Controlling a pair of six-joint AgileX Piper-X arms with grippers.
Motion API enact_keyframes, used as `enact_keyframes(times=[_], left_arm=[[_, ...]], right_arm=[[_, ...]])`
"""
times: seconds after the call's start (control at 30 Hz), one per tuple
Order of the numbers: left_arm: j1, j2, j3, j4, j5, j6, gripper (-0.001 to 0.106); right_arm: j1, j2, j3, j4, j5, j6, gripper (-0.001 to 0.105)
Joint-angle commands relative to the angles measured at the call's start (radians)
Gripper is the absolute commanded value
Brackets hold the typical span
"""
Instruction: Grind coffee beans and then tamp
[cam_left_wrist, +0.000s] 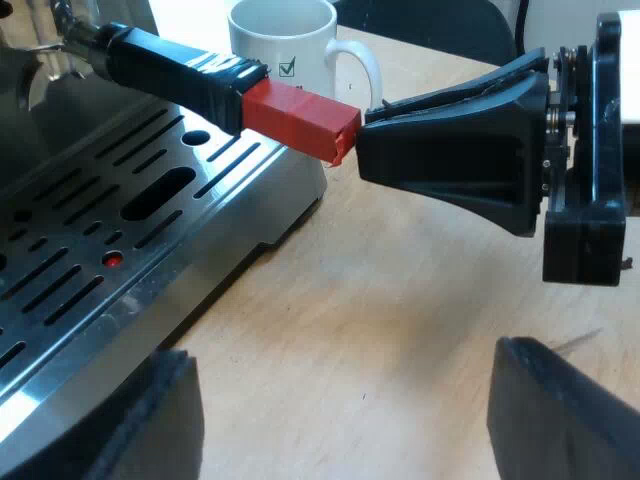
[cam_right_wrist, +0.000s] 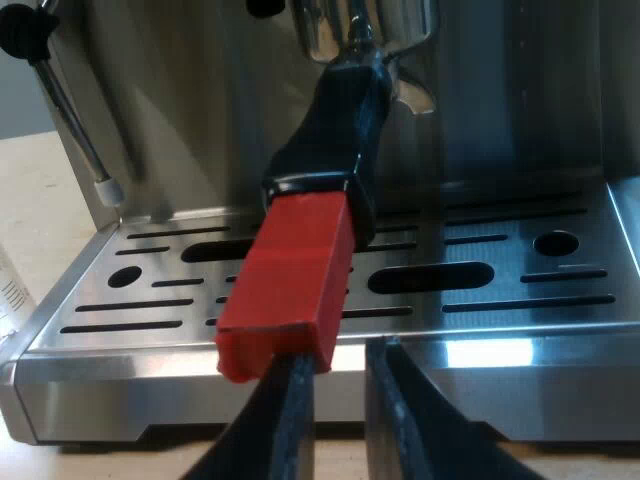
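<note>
1. Pale wooden desk (cam_left_wrist: 400, 300) carries a steel espresso machine with slotted drip tray (cam_left_wrist: 100, 250) and a white ceramic mug (cam_left_wrist: 285, 45).
2. Metal holder with black handle and red end (cam_right_wrist: 295, 270) sits in the machine's front, over the tray.
3. Right end effector (cam_right_wrist: 340, 350): fingers narrowly apart, gripping nothing, one tip touching the red end; it reaches level toward the handle.
4. Left end effector (cam_left_wrist: 345, 355): spread wide, empty, above the desk beside the tray.
</note>
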Motion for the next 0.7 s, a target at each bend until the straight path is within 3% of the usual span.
enact_keyframes(times=[0.03,0.27,0.7], left_arm=[[-0.005,-0.003,-0.002,-0.006,0.013,-0.008,0.062],[-0.005,-0.003,-0.002,-0.006,0.013,-0.008,0.062],[-0.005,-0.003,-0.002,-0.006,0.013,-0.008,0.062]], right_arm=[[-0.025,0.0,-0.006,-0.024,0.029,-0.014,0.016],[-0.039,0.0,-0.006,-0.024,0.029,-0.06,0.016],[-0.039,-0.001,-0.006,-0.024,0.029,-0.065,0.016]])
